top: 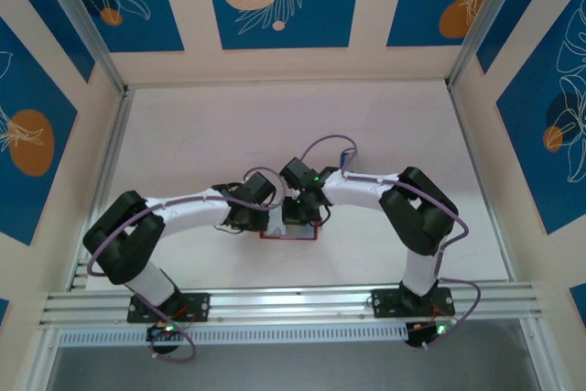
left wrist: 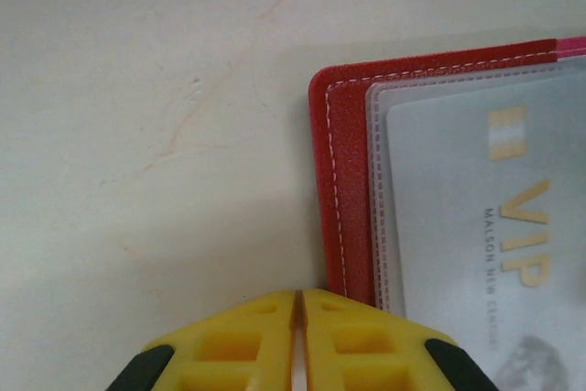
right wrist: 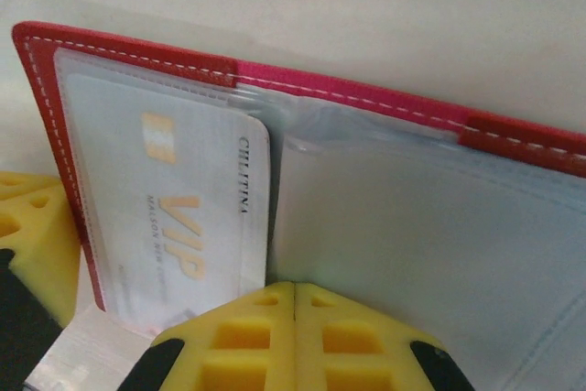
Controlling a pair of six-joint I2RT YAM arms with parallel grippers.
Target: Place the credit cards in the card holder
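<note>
Card holder [top: 289, 232] lies open and flat between the arms, long axis left-right. Left gripper [left wrist: 298, 341] has jaws slightly open, tips at its left red edge. Right gripper [right wrist: 295, 341] is closed, over the middle by the spine. VIP card [right wrist: 174, 217] sits pocketed in the left half, nearer the left arm.

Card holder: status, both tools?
Left tool slightly open at card holder's left edge. Right tool shut over its middle. It lies open, VIP card in clear sleeve. Nothing in the way.
</note>
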